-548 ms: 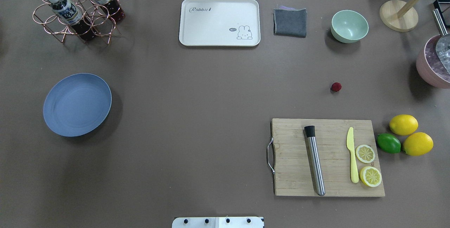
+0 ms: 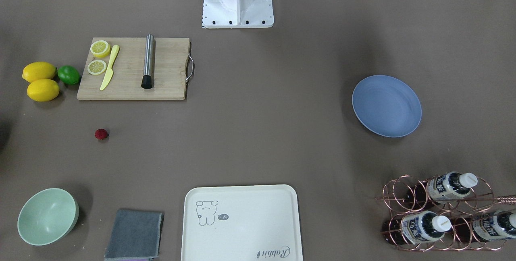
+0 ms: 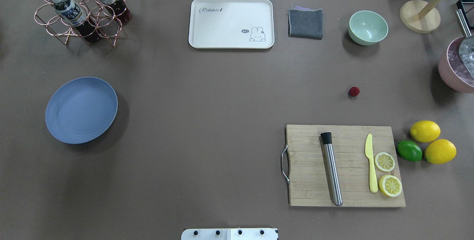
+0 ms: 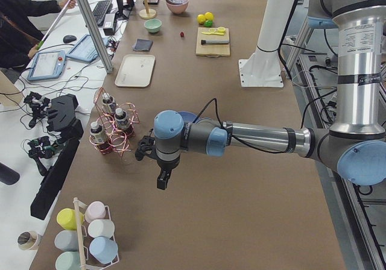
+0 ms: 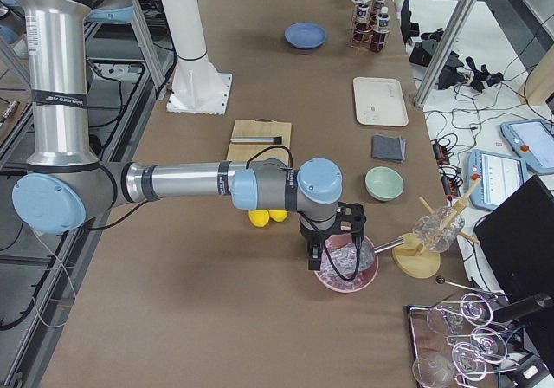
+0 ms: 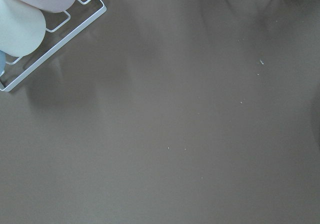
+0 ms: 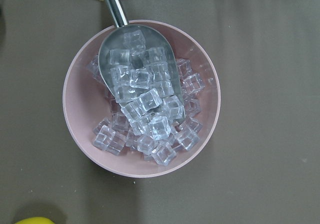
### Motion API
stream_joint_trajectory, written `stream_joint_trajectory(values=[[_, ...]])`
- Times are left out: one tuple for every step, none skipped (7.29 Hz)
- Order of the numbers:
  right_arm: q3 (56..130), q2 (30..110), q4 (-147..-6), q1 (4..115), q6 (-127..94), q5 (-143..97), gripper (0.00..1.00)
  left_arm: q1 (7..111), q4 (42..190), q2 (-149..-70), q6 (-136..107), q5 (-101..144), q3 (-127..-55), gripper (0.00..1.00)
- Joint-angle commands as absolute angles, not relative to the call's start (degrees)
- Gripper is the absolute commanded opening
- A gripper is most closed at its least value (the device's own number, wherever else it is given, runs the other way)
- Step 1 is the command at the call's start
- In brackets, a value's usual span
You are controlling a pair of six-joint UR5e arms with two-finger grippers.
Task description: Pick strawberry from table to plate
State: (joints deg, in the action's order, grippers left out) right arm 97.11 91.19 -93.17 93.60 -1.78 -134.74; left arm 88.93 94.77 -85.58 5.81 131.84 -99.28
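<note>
The strawberry [image 3: 354, 91] lies alone on the brown desk [image 3: 207, 99] in the right half of the overhead frame, above the wooden cutting board [image 3: 307, 166] and below the mint-green bowl [image 3: 367, 27], touching neither. The blue plate [image 3: 81, 110] sits well apart at the frame's left edge.

In the left side view, the left tool [image 4: 161, 179] hangs fingers-down over the desk at lower centre, near the copper bottle rack [image 4: 114, 131]; whether it is spread or pressed together cannot be told. In the right side view, the right tool [image 5: 313, 254] hovers at lower right above a pink bowl [image 5: 368, 275] of ice cubes [image 7: 150, 114] with a metal scoop [image 7: 112, 6]; its state cannot be told either.
</note>
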Motion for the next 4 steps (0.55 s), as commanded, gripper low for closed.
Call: stream_joint_trajectory(values=[[97.12, 91.14, -93.16, 93.6, -1.93, -134.82, 1.0, 88.86, 94.75, -85.96, 5.63, 131.84, -98.79, 0.98], [97.21, 91.14, -93.16, 93.6, -1.93, -134.82, 1.0, 88.86, 94.75, -86.04, 5.54, 131.84, -98.88, 0.98], [97.29, 91.14, -93.16, 93.6, -1.93, -134.82, 1.0, 88.86, 94.92, -86.04, 5.54, 131.84, -98.88, 0.98], [97.29, 91.14, -93.16, 93.6, -1.85, -134.82, 1.0, 88.86, 95.1, -85.96, 5.54, 131.84, -98.79, 0.98]])
